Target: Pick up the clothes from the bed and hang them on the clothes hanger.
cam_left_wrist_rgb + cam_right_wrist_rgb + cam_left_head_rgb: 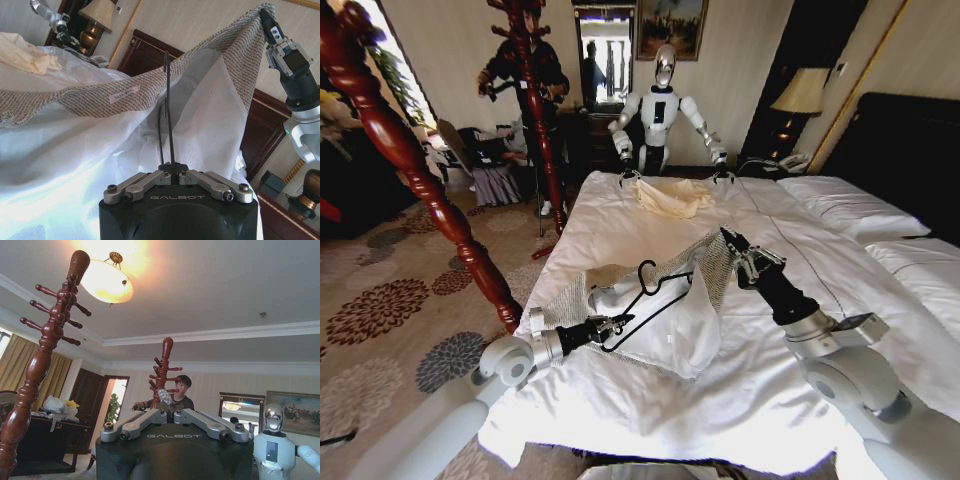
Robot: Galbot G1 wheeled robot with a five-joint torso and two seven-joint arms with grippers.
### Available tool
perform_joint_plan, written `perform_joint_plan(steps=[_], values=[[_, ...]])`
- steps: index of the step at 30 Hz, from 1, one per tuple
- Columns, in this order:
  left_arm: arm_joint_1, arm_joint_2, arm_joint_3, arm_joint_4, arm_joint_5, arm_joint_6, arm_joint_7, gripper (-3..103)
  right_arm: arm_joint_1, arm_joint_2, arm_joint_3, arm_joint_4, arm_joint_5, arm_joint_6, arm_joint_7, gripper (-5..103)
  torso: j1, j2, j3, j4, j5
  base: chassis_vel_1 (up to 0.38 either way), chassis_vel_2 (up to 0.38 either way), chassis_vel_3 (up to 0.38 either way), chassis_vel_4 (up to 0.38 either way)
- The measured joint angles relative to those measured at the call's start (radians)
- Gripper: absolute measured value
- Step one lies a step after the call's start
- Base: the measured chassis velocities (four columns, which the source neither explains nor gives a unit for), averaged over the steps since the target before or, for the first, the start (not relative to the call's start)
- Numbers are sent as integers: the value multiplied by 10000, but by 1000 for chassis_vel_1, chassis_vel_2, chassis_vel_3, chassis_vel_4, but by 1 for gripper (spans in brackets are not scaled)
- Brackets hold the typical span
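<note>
Wide white quilted bed [760, 400] below. Soft, floppy grey-beige knit cardigan [715, 262] lifted near its front edge, best pinched at the shoulders. Right gripper [738, 250] fingers closed on it. Left gripper [618, 325] fingers clamped on thin stiff black hanger [655, 290].

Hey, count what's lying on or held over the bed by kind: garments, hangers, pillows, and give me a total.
Garments: 2, the grey-beige cardigan and a cream garment.
Hangers: 1, the black hanger.
Pillows: 2, a far pillow and a near pillow.
Total: 5
</note>
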Motion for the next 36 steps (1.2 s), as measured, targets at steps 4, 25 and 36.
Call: perform_joint_plan(steps=[4, 25, 36], values=[[-54, -97, 122, 26, -127, 44, -4, 2, 19, 18, -5, -71, -42, 0, 35, 1, 0, 0, 0, -1, 0, 0, 0, 0, 0], [591, 507, -735, -658, -414, 98, -66, 2, 147, 0, 113, -307, 22, 158, 127, 1, 0, 0, 0, 0, 0, 0, 0, 0, 0], [-146, 209, 229, -149, -166, 69, -285, 2, -106, -486, 117, 224, -131, 563, -600, 1, 0, 0, 0, 0, 0, 0, 0, 0, 0]])
